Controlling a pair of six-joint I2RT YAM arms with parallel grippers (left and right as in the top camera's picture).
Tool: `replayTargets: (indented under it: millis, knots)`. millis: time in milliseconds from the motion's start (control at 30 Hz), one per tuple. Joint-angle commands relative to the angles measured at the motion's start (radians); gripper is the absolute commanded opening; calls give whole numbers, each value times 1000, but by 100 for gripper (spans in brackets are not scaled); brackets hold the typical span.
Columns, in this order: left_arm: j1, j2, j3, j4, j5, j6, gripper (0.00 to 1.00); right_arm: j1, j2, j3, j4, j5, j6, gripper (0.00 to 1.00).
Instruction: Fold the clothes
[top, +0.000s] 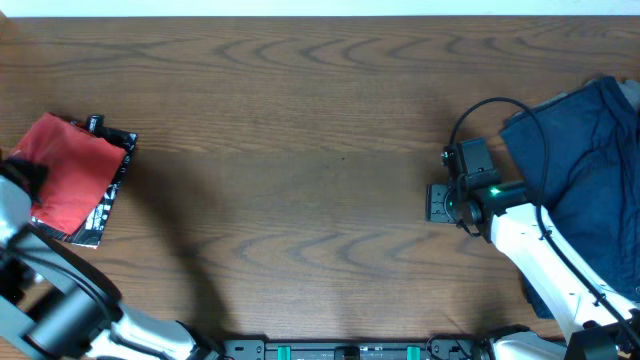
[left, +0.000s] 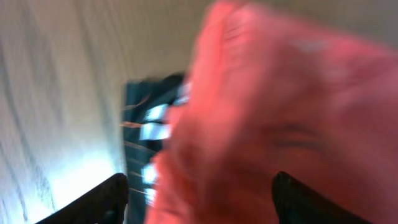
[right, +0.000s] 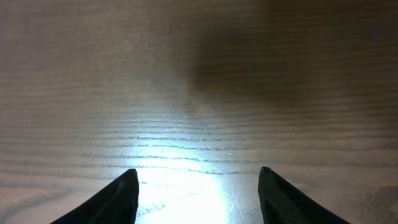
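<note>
The coral-red T-shirt (top: 70, 170) lies folded at the far left of the table, on top of the black graphic-print tee (top: 108, 205). My left gripper (top: 28, 178) is at the shirt's left edge. In the blurred left wrist view its jaws (left: 199, 199) are wide apart over the red shirt (left: 280, 112), with the black tee (left: 146, 124) beyond. The navy-blue garment (top: 590, 170) lies crumpled at the right edge. My right gripper (top: 438, 203) is open and empty just left of it, and the right wrist view shows its jaws (right: 198, 193) over bare wood.
The wooden table (top: 300, 150) spans the view. The right arm's cable (top: 480, 110) loops over the table beside the navy garment. A rail (top: 350, 350) runs along the front edge.
</note>
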Motion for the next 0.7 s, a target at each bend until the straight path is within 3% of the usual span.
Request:
replayTargets:
  millis: [0,167,433,667]
  knots:
    - [-83,-127,7,3,58,32,87,-45,-10,11,21,-11,40,62]
    - [-251,-212,7,-22,58,83,100,-101,-10,11,68,-111,29,64]
    - [-599,-201,6,-197,58,192,98,-183,-10,11,103,-203,10,74]
    - [-800,-192,6,-523,59,197,98,-258,-10,11,-8,-282,-41,99]
